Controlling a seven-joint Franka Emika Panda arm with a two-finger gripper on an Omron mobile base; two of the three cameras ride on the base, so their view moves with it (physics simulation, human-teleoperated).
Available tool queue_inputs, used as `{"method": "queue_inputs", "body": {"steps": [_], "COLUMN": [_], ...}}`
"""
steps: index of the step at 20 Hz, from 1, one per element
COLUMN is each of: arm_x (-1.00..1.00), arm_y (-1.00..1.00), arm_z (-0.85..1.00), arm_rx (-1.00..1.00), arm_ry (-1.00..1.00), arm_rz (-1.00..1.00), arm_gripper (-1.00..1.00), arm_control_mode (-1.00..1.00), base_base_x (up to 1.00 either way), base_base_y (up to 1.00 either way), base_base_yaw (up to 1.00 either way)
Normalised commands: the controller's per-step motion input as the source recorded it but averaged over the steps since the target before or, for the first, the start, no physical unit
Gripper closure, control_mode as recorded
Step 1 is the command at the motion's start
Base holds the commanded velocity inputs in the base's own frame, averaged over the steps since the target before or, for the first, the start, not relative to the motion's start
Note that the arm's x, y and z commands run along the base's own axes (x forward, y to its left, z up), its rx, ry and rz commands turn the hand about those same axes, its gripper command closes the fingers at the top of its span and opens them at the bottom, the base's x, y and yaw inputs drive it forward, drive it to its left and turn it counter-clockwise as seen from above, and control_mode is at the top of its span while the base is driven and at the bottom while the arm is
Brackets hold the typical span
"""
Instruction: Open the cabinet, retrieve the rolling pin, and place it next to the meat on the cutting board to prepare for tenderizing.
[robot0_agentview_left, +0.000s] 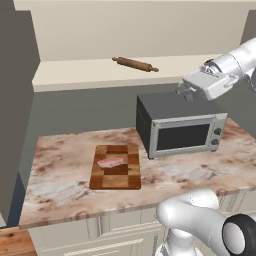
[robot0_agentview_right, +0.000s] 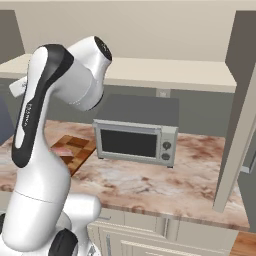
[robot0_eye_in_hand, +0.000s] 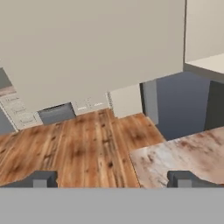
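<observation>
The rolling pin (robot0_agentview_left: 135, 64), a slim brown wooden cylinder with narrow handles, lies at a slant on the pale beige shelf inside the open cabinet (robot0_agentview_left: 100, 75), above the toaster oven (robot0_agentview_left: 180, 130). Below it, on the marbled pink-and-cream tabletop (robot0_agentview_left: 60, 175), sits the cutting board (robot0_agentview_left: 116, 167), a rectangle of dark and light checkered blocks, with the small flat pinkish meat (robot0_agentview_left: 110, 162) resting on its upper left part. The boxy grey toaster oven stands just right of the board, dark glass door facing forward. The white arm reaches up and across from the right, its hand level with the shelf's front edge, well right of the pin. The claw (robot0_eye_in_hand: 112, 179) is released, its two dark fingertips (robot0_eye_in_hand: 41, 179) standing wide apart with nothing between them, looking over the wood-plank floor (robot0_eye_in_hand: 74, 148) and a tabletop corner. In the right base view the arm's bulk hides only part of the board.
</observation>
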Motion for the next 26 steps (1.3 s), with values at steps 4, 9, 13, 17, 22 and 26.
{"method": "queue_inputs", "body": {"steps": [4,9,13,17,22,26], "arm_x": [0.65,0.47,0.33,0.28,0.21,0.22], "arm_y": [-0.39,-0.43,-0.32,-0.22,-0.03,0.00], "arm_z": [0.08,0.20,0.27,0.15,-0.01,-0.15], "arm_rx": [0.03,0.00,0.00,0.00,-0.01,-0.03], "arm_ry": [-0.10,-0.10,-0.06,-0.03,0.01,0.01], "arm_rz": [-0.06,-0.09,-0.15,-0.21,-0.22,-0.06], "arm_gripper": [-1.00,-1.00,-1.00,-1.00,-1.00,-1.00], "arm_control_mode": [-1.00,-1.00,-1.00,-1.00,-1.00,-1.00], "base_base_x": [0.00,0.00,0.00,0.00,0.00,0.00], "base_base_y": [0.00,0.00,0.00,0.00,0.00,0.00], "base_base_yaw": [0.00,0.00,0.00,0.00,0.00,0.00]}}
